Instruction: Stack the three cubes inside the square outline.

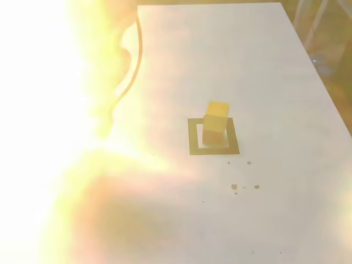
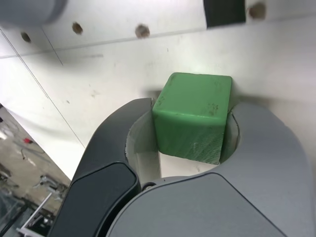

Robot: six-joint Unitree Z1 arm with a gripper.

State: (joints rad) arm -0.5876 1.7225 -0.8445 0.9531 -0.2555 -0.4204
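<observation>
In the wrist view the green cube (image 2: 195,113) sits between my two grey jaws, which press against its sides just above the white table; my gripper (image 2: 192,106) is shut on it. In the exterior view strong glare washes out the left half and hides the arm and the green cube. There the square outline (image 1: 192,137) lies mid-table with two cubes stacked inside it. The top one is the yellow cube (image 1: 217,110). The lower cube (image 1: 214,133) is too washed out to tell its colour.
A black strip (image 2: 224,12) and a row of small holes (image 2: 142,31) mark the table beyond the gripper. A thin cable (image 1: 137,49) curves down at the glare's border. Small specks (image 1: 242,187) lie in front of the outline. The table's right edge (image 1: 330,93) runs diagonally.
</observation>
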